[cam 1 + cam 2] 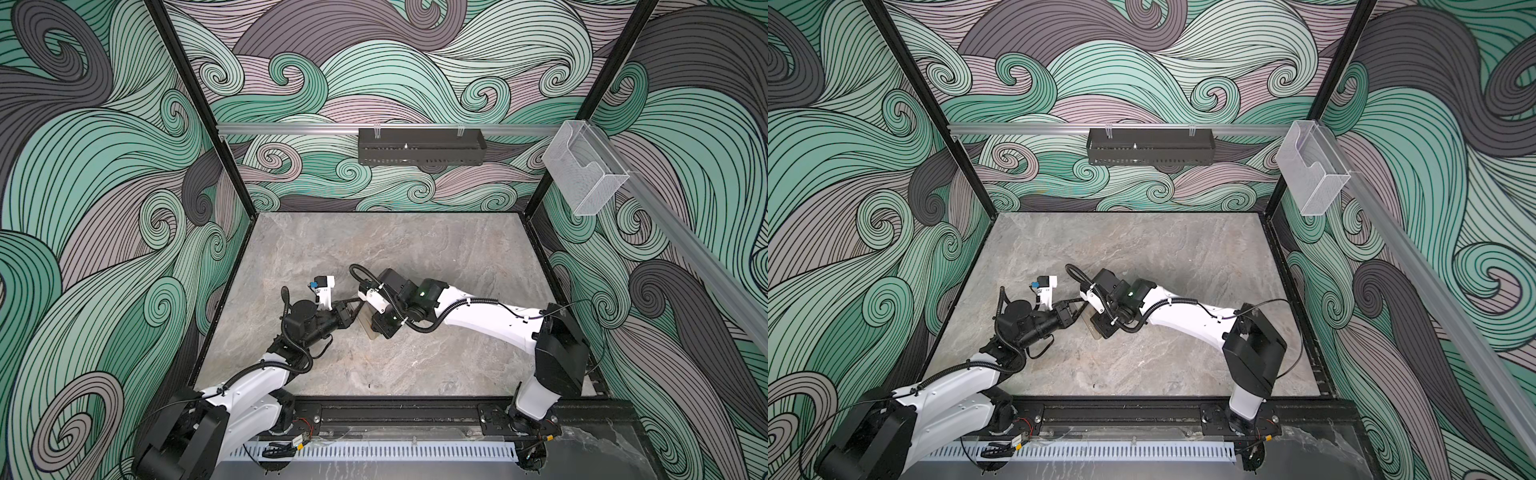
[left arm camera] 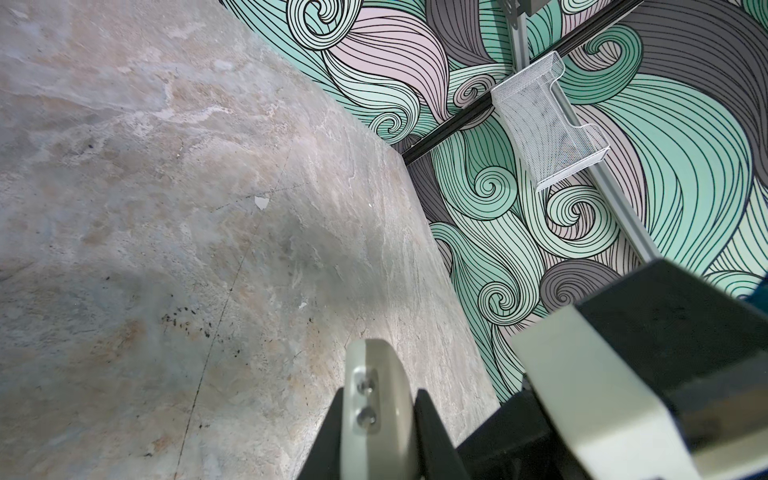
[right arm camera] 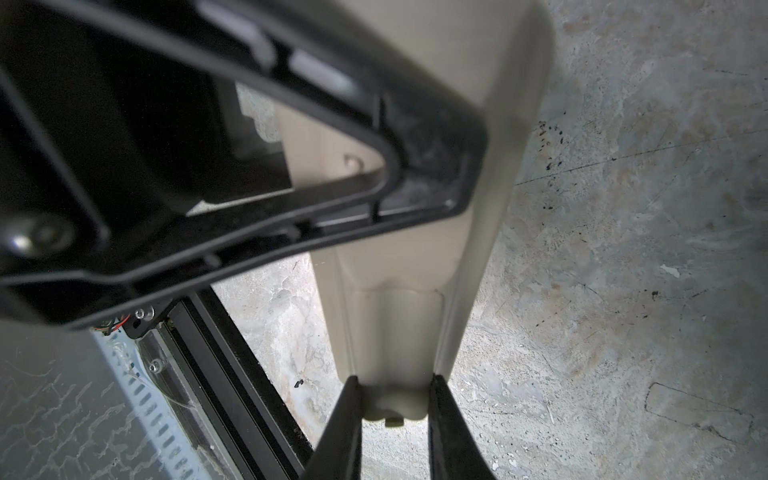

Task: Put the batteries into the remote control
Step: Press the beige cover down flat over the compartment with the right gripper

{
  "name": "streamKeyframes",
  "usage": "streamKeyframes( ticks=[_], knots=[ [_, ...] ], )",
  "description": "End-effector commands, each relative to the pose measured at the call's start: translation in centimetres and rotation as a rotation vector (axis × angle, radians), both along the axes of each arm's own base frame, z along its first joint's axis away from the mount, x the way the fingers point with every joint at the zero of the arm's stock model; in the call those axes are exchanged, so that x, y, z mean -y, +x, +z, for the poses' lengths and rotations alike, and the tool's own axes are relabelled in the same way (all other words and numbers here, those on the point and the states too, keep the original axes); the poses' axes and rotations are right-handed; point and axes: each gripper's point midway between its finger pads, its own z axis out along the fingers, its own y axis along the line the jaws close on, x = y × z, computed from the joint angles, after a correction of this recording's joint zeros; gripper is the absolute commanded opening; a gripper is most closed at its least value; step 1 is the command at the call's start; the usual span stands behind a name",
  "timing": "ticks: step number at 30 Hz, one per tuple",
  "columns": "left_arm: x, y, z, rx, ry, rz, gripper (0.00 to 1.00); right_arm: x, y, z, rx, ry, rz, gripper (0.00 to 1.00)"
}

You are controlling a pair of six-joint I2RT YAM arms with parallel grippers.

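Nearest, the left fingers (image 2: 326, 444) pinch a thin pale piece (image 2: 376, 390); just right, the right fingers (image 3: 343, 432) clamp one end of the remote control (image 3: 399, 328) over the tabletop (image 3: 623, 249).

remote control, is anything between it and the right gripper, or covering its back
Nothing separates them: the right gripper is shut on one end of the remote control. The left gripper pinches it further along, and in the right wrist view its black finger crosses the remote's pale back. No batteries show in any view.
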Motion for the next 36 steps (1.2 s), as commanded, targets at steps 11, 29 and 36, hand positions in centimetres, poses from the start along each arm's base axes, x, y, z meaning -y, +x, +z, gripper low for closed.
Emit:
streamKeyframes(
  ticks=[11, 29, 36],
  knots=[
    [1.68, -0.73, 3.06, 0.08, -0.066, -0.086, 0.0, -0.84, 0.51, 1.17, 0.041, 0.059, -0.006, 0.26],
    [1.68, -0.61, 2.82, 0.072, -0.06, -0.08, 0.0, -0.75, 0.53, 1.72, 0.055, 0.076, -0.01, 0.37],
    [1.61, -0.58, 2.77, 0.07, -0.059, -0.075, 0.0, -0.66, 0.48, 1.84, 0.056, 0.078, -0.013, 0.4]
  ],
)
